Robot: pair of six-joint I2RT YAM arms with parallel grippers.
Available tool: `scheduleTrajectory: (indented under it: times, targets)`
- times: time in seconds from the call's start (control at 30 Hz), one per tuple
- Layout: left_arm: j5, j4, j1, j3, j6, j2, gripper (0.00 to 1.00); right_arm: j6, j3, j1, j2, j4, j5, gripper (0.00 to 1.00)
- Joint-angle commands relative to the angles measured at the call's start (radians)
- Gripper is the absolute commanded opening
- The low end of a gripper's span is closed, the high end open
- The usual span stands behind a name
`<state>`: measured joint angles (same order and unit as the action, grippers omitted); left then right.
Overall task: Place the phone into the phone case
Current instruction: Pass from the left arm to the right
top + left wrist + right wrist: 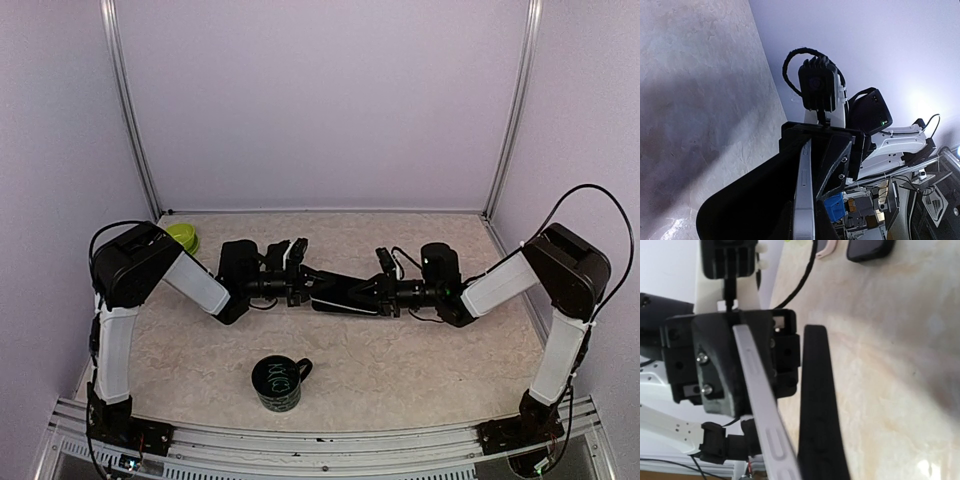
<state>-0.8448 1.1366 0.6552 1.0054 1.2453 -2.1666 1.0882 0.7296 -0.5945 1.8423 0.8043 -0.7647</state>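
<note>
Two arms meet low over the table (420, 370), just beyond the mug (278, 384), wrists aimed at each other, which looks to me like a hand-to-hand pass. Your left gripper (303, 284) is clamped tight on one end of the phone (765, 410), holding it clear of the tabletop beyond the mug and a touch right. Your right gripper (385, 295) reaches in at the other end; can't tell if it's biting, since one finger (815, 405) sits just beside the silver edge. Probably a regrip for casing it.
</note>
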Motion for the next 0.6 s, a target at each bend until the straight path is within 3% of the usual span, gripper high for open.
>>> scheduleTrajectory:
  times: [0.0,0.57]
  targets:
    - [0.031,-0.011,0.011,0.029,0.002,0.031,0.04,-0.032,-0.007,-0.022,-0.009,0.064,-0.049,0.26]
    - [0.033,-0.002,-0.003,-0.002,-0.012,0.054,0.22,0.036,-0.035,0.005,-0.021,0.183,-0.099,0.11]
